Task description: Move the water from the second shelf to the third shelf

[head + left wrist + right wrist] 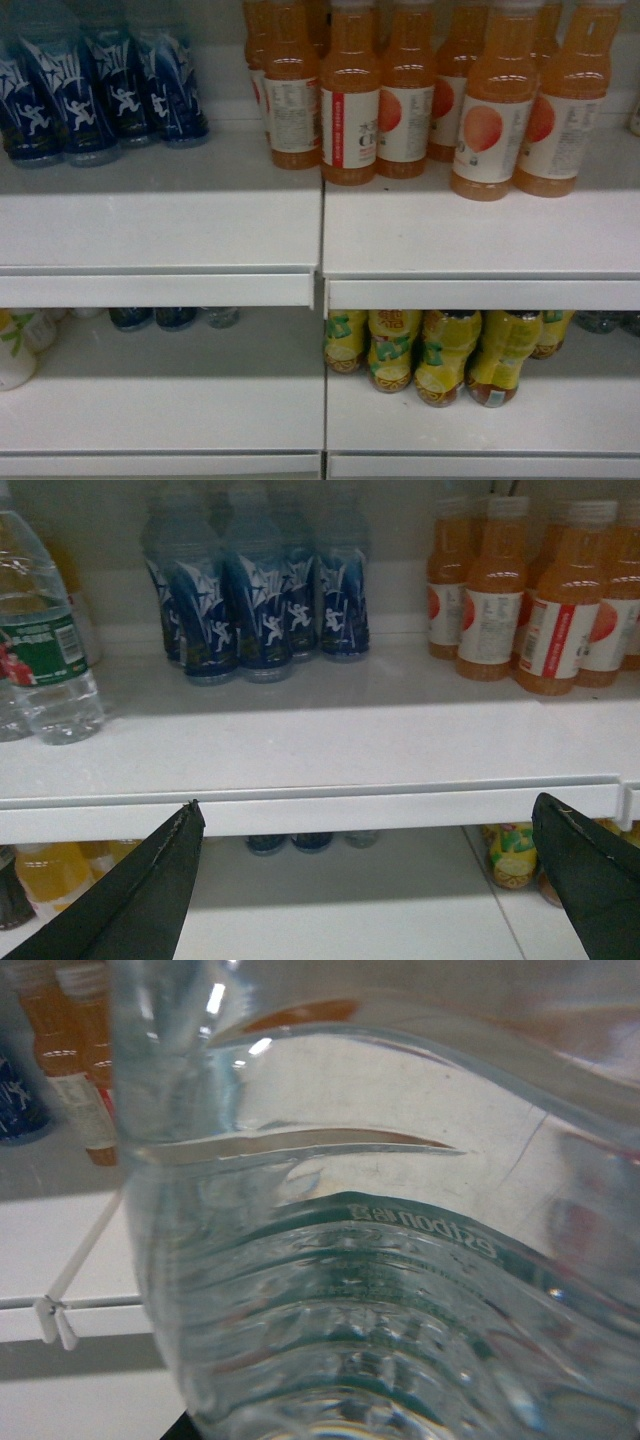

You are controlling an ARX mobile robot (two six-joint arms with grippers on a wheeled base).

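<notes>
A clear ribbed water bottle (380, 1290) with a green label edge fills the right wrist view, pressed close to the camera and tilted. My right gripper is shut on it. Its fingers are hidden behind the bottle except for a dark sliver at the bottom left. Another water bottle (40, 650) with a green label stands at the far left of the upper shelf in the left wrist view. My left gripper (365, 805) is open and holds nothing, level with that shelf's front edge (400, 805). Neither gripper shows in the head view.
Blue sports-drink bottles (100, 90) and orange juice bottles (420, 100) stand on the upper shelf (160, 230). Yellow-labelled bottles (440, 355) and a few small bottles (165, 318) stand on the lower shelf. A seam between two shelf sections crosses the shelf beside the held bottle.
</notes>
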